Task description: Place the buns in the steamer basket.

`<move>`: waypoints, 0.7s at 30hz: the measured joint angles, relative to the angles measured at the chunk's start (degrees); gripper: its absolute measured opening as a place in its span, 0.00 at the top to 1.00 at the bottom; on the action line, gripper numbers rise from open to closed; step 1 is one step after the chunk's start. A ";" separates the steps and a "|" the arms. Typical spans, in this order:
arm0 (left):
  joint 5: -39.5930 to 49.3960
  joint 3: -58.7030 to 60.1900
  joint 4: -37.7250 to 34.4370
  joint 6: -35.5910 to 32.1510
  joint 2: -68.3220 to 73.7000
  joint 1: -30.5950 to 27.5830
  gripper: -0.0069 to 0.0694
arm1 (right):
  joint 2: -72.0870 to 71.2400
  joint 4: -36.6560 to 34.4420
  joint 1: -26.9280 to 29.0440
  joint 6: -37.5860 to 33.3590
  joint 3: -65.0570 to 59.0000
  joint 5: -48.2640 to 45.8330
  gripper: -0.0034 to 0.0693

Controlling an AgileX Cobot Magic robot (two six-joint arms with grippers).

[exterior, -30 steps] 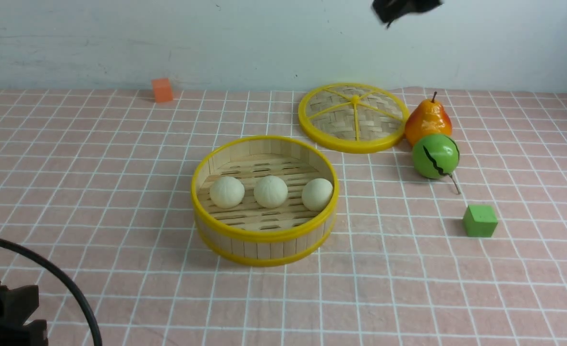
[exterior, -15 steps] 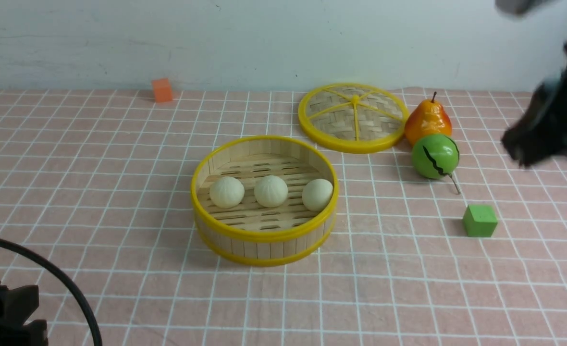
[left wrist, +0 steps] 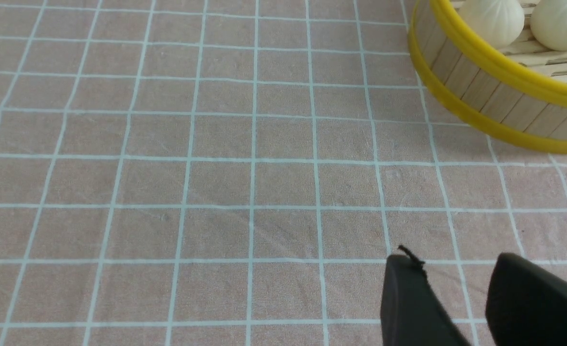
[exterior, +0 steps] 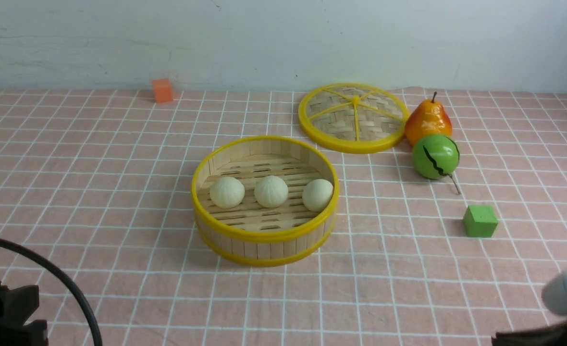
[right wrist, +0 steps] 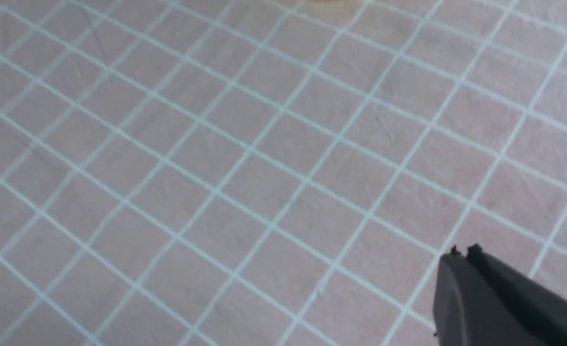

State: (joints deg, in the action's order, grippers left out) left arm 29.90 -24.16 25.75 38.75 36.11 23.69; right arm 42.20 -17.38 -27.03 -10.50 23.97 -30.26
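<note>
Left gripper [left wrist: 451,269] nearest, jaws spread, empty. Right gripper [right wrist: 462,253] pressed together, holding nothing. Steamer basket [exterior: 264,235] lies ahead between both arms, left arm slightly nearer. All three buns [exterior: 271,191] sit inside in a row; task looks done.

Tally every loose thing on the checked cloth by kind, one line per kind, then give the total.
Buns: 3
Steamer basket: 1
Woven lid: 1
Pear: 1
Green ball: 1
Blocks: 2 (orange block, green block)
Total: 9
</note>
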 joint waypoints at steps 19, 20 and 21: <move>-0.06 0.00 0.05 0.00 0.00 0.00 0.60 | -39.45 6.01 13.81 0.06 -25.38 28.69 0.97; -0.06 0.00 0.05 0.00 0.00 0.00 0.60 | -41.97 7.04 17.86 0.97 -25.38 24.25 0.97; 0.00 0.00 0.05 0.00 0.00 0.00 0.60 | -42.10 7.04 17.86 1.10 -25.38 24.25 0.97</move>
State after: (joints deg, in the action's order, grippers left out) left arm 29.90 -24.16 25.79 38.75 36.11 23.69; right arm 0.10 -10.34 -9.18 -9.40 -1.41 -6.02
